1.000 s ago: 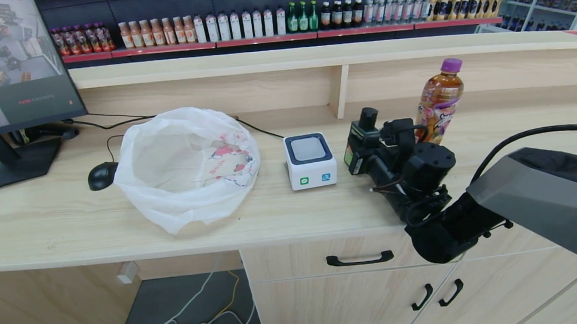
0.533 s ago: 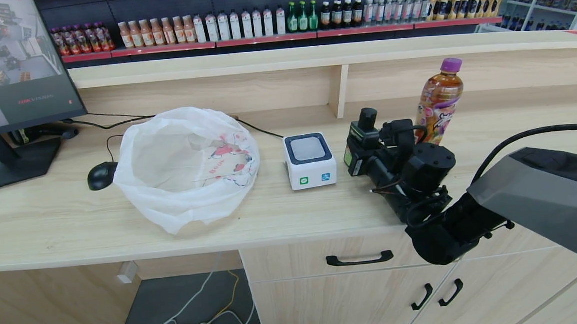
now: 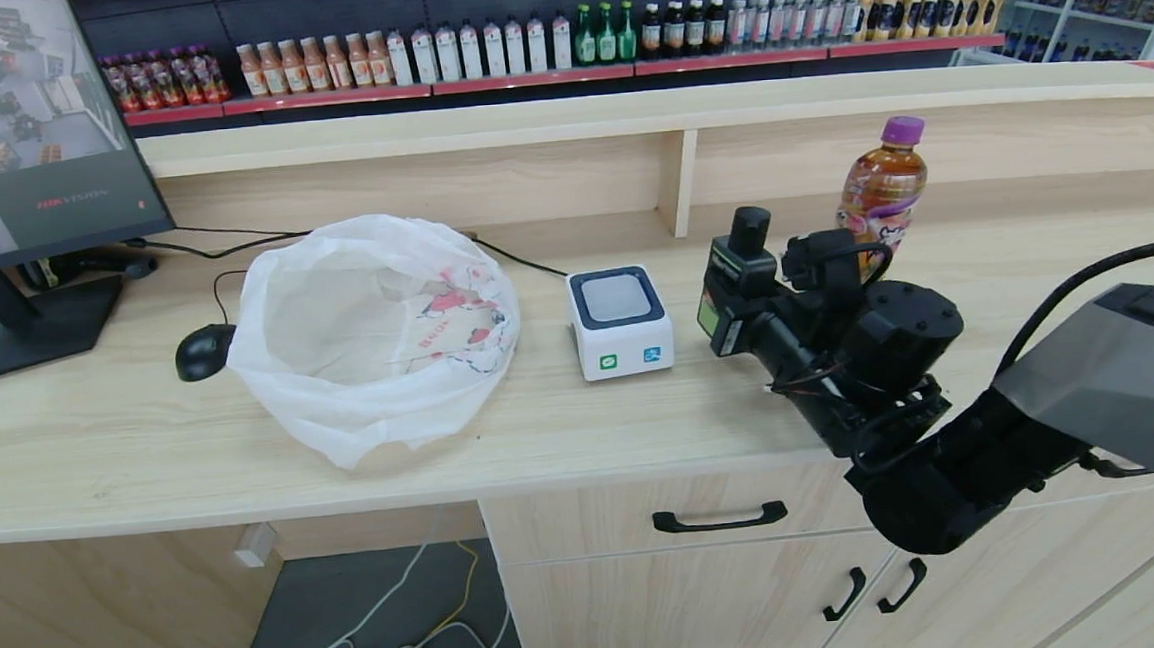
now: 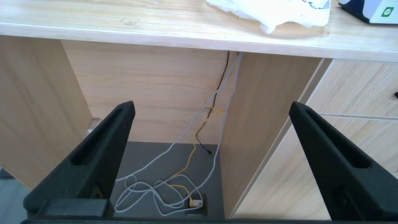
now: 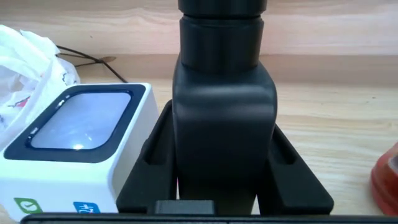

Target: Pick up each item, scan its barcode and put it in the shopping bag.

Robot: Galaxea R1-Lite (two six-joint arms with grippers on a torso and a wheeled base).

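The right claw (image 5: 222, 134) gripped a dark bottle (image 3: 738, 259) between its fingers, upright, just right of the scanner (image 3: 620, 321) at mid-worktop (image 3: 93, 444). Since the earlier frame, claw and bottle had shifted right and a little up, away from the scanner. The arm now hid more of the tea bottle (image 3: 884, 180) standing near the back edge. The bag (image 3: 372, 327) lay open just left of the scanner, unmoved. The left claw (image 4: 211, 109) hung spread wide beyond the worktop's front edge.
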